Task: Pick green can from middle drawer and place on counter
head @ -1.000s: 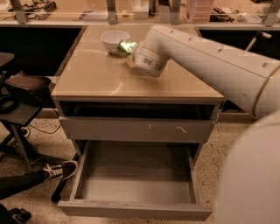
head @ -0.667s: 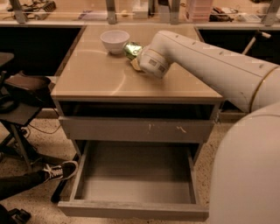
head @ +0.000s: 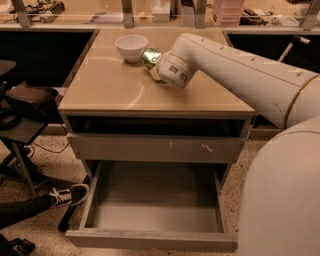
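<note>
The green can (head: 148, 56) is at the back of the counter (head: 120, 87), just right of a white bowl (head: 131, 47). My gripper (head: 155, 69) is at the can, at the end of the white arm that reaches in from the right. The arm's wrist (head: 174, 72) hides most of the gripper. I cannot tell whether the can is held or resting on the counter. The middle drawer (head: 150, 239) is pulled out below, and its grey inside is bare.
A shut grey drawer front with white scuff marks (head: 155, 147) sits above the open drawer. A dark chair (head: 22, 105) and a person's shoe (head: 67, 195) are at the left. A ledge with clutter (head: 227, 10) runs behind the counter.
The wrist has shifted slightly to the right. The can has edged right with it and stays beside the bowl. The drawer has not moved.
</note>
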{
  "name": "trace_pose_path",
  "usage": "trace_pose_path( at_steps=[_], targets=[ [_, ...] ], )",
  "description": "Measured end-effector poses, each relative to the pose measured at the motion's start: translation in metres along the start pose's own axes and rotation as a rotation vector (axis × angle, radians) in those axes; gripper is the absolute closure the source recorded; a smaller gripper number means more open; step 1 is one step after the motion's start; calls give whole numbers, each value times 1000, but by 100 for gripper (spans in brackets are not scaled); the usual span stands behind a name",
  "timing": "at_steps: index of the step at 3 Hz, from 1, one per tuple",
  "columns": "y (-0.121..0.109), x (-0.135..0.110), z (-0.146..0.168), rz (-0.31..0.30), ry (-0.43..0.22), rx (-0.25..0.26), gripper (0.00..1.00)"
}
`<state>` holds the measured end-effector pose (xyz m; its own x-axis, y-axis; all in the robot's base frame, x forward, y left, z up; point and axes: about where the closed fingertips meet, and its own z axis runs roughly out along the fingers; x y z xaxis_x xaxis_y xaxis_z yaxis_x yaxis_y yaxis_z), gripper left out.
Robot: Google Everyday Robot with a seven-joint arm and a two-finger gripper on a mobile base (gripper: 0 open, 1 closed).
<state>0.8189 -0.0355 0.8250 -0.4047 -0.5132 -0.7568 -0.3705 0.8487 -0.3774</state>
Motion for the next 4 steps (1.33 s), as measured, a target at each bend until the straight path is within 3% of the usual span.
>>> trace_pose_path(
  at_steps=[2, 3, 4],
  targets=[
    [0, 0, 0, 0, 0, 0, 13],
    [0, 0, 0, 0, 0, 0, 0],
    [0, 0, 0, 0, 0, 0, 0]
  ],
)
